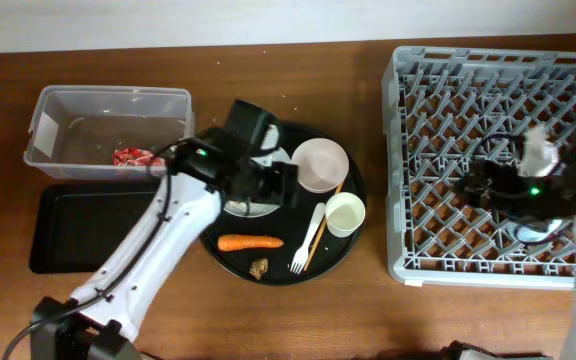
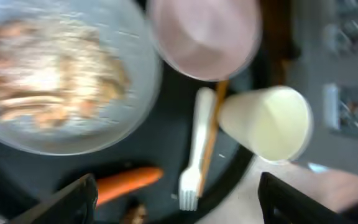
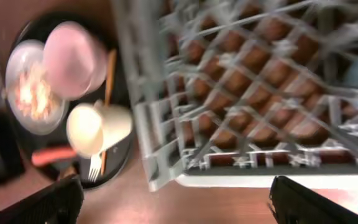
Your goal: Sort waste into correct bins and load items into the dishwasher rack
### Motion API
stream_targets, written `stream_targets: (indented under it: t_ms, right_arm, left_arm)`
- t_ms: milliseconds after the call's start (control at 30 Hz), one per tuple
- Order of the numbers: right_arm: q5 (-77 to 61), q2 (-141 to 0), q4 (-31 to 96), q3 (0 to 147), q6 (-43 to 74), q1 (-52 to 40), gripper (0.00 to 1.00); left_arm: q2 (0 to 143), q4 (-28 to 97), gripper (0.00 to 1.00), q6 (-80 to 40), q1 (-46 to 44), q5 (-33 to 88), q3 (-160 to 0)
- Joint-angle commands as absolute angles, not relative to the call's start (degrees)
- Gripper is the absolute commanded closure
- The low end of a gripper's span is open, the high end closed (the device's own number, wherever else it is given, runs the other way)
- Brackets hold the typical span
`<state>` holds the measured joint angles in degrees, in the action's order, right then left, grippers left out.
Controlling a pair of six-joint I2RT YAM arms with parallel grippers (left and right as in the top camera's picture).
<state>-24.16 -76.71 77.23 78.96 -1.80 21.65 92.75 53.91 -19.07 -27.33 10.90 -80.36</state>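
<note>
Brown wood tabletop (image 1: 298, 310) runs under everything. At its centre sits a round black tray (image 1: 230, 262). On the tray's far left part rests the white plate (image 2: 104, 134) with the pile of rice-like food (image 2: 48, 81) on it. The pale pink bowl (image 1: 320, 165) stands just right of the plate, and the cream cup (image 1: 345, 214) is nearer, at the tray's right side. The white fork (image 1: 306, 240) and the wooden chopsticks (image 1: 325, 222) lie side by side just left of the cup. The orange carrot (image 1: 250, 242) lies left of the fork, with the small brown lump (image 1: 259, 268) at the tray's near edge.

The left gripper (image 2: 177, 183) hovers over the plate, fingers spread wide and empty. The right gripper (image 3: 173, 186) hangs above the grey dishwasher rack (image 1: 448, 110) on the right, also spread wide with nothing between its fingers.

At far left, the clear tub (image 1: 58, 110) holds the red wrapper (image 1: 133, 157). The shallow black tray (image 1: 68, 230) lies just near of it.
</note>
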Motion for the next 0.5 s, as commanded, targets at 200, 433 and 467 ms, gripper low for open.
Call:
stream_targets:
  t_ms: [200,433,467]
  right_arm:
    - [-24.36,-76.66,78.04,79.40,-3.25,15.70,0.01]
    - [-18.50,-76.90,78.26,79.40,-3.22,15.70,0.01]
    - [-20.49,-77.56,78.26,79.40,-4.36,15.70,0.01]
  left_arm:
    - [111.37,40.73,0.45,-20.38,-39.66,12.88,-80.51]
    - [106.87,51.29,1.00,-20.05,-33.69,13.04,-90.24]
    - [105.03,51.90,1.00,-19.25,-30.13,18.13,-91.31]
